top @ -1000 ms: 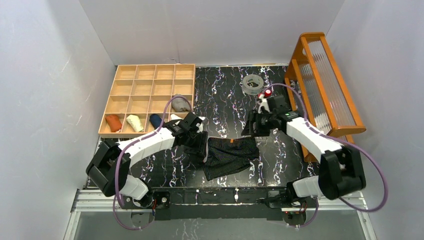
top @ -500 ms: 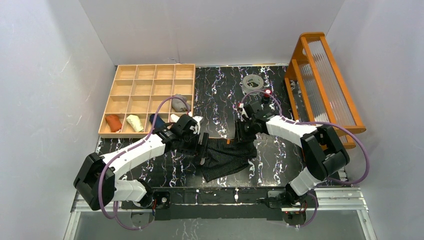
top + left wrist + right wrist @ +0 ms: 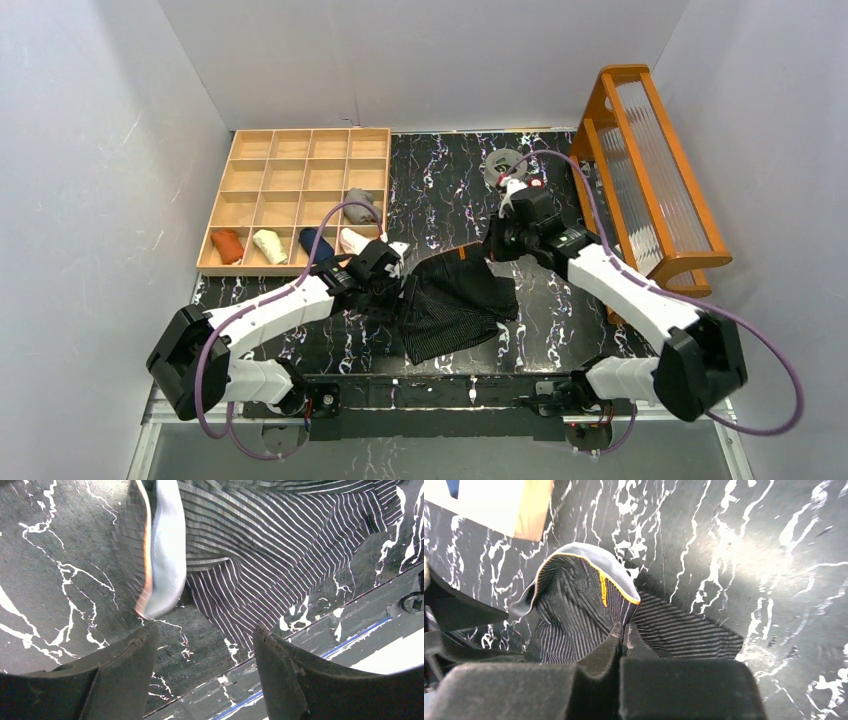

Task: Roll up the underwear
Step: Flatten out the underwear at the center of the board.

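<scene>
- The right gripper (image 3: 623,631) was clenched on the raised waistband (image 3: 614,577) of the striped underwear (image 3: 569,625).
- The left gripper (image 3: 205,637) stood open, the underwear's left edge just ahead.

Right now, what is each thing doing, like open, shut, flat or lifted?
right gripper: shut, pinching the striped underwear.
left gripper: open, holding nothing.
striped underwear: unrolled, one edge lifted off the table.
wooden tray: a few near compartments filled.
</scene>
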`<state>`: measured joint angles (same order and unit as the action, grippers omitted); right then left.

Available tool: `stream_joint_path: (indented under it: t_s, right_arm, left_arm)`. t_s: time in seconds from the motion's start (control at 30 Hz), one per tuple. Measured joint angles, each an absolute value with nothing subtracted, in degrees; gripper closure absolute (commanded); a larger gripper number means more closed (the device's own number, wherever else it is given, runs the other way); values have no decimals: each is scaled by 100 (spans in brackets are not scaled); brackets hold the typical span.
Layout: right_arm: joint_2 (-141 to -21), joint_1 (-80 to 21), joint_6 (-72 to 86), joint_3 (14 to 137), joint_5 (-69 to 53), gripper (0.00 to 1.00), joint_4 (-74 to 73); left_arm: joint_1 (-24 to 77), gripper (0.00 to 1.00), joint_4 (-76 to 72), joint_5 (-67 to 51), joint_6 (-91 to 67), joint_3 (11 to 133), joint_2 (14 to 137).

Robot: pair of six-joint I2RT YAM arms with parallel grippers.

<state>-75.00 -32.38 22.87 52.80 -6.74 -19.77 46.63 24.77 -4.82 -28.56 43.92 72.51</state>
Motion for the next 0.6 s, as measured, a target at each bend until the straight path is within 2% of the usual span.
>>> stream_joint_path:
  t_s: [0.23, 0.6]
  right_arm:
    - [-6344, -3238, 2163, 5002, 78, 99, -1549]
    - [-6978, -3059, 2257, 4989, 1129, 99, -1682]
  left_arm:
    - [4674, 27, 2200, -460, -2869, 4344, 7279]
    - [4700, 17, 2058, 530, -2915, 4672, 7684]
